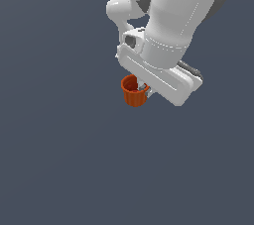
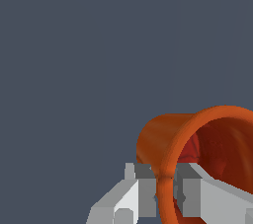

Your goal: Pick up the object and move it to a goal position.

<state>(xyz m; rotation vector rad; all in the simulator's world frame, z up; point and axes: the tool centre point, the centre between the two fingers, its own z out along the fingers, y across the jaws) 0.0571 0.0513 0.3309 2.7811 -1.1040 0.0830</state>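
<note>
1. In the exterior view, the cup (image 1: 134,91) sits just right of centre, at about seven o'clock from the arm (image 1: 173,26), which fills the upper right.
2. The floor (image 1: 59,159) around it is plain grey; whether the cup rests on it or hangs above it cannot be told.
3. In the wrist view, the gripper (image 2: 167,193) is clenched on the cup's wall, one finger outside and one inside the rim (image 2: 165,168).
4. The grasp looks made, so the carry step seems in hand.
5. No goal marker shows; the next move likely calls for a steady lift and travel without loosening the pinch.
</note>
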